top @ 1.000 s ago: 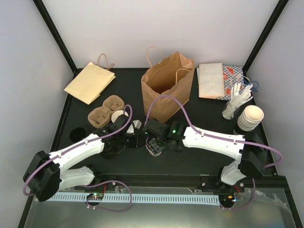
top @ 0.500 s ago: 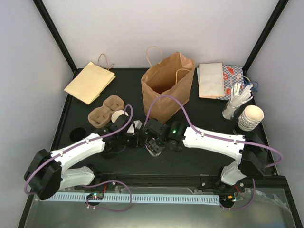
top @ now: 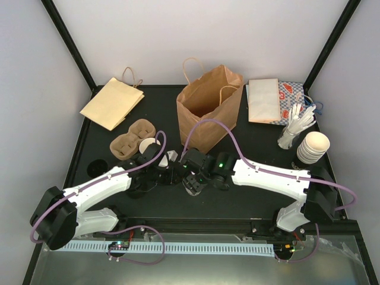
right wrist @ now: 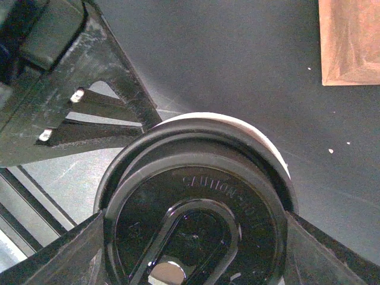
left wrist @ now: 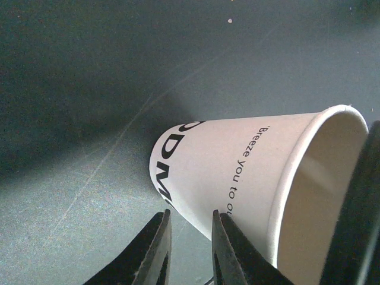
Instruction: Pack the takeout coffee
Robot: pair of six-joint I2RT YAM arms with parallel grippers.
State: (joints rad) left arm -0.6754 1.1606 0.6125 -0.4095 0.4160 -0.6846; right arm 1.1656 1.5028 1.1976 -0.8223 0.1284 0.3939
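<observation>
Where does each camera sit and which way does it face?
Top external: above and behind the bases, looking down on the table; left arm and right arm show.
Left wrist: on the left arm, facing the cup's side; left gripper shows at the bottom.
Right wrist: on the right arm, looking down on the lid; right gripper holds it.
Shared: both wrist views show cup and lid.

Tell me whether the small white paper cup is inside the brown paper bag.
No: the cup stands upright, dark tabletop behind it.
</observation>
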